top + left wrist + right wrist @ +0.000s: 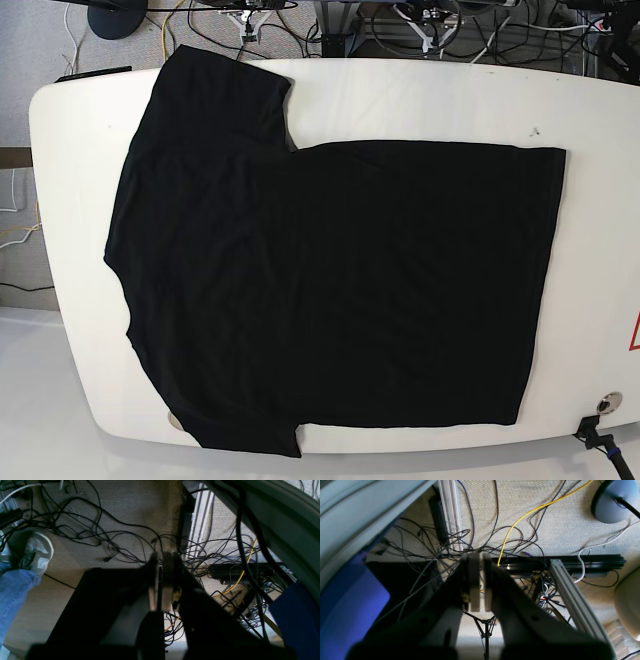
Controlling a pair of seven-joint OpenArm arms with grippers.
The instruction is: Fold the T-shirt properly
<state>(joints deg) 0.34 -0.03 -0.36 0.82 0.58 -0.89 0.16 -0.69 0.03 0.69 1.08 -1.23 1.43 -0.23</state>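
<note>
While both arms hang off the table edge looking down at the floor, the T-shirt (330,290) lies spread flat on the white table (420,100) in the base view, covering most of the top. Its hem runs down the right side of the frame, shoulders and neck end toward the left. One sleeve (225,95) reaches to the upper left, touching the table's far edge; the other sleeve (240,425) sits at the lower left, right at the near edge. Cloth is plain black on the side facing up, with only light wrinkles. Both grippers show at the top edge of the base view. Left wrist view: left gripper (160,580) has its fingers clenched together, only a thin slit between the pads, nothing grasped. Below it are beige carpet, a tangle of black cables (100,537), a yellow cable (243,570), and at the left edge a jeans leg with a grey sneaker (37,552). Right wrist view: right gripper (479,582) is likewise clenched, pads nearly touching, empty. Under it are more cables, a yellow cable (520,520), an aluminium rail (572,597), and a grey round base (612,502) in the upper right. A blue panel (347,597) fills the lower left of that frame. The shirt is in neither wrist view.
</note>
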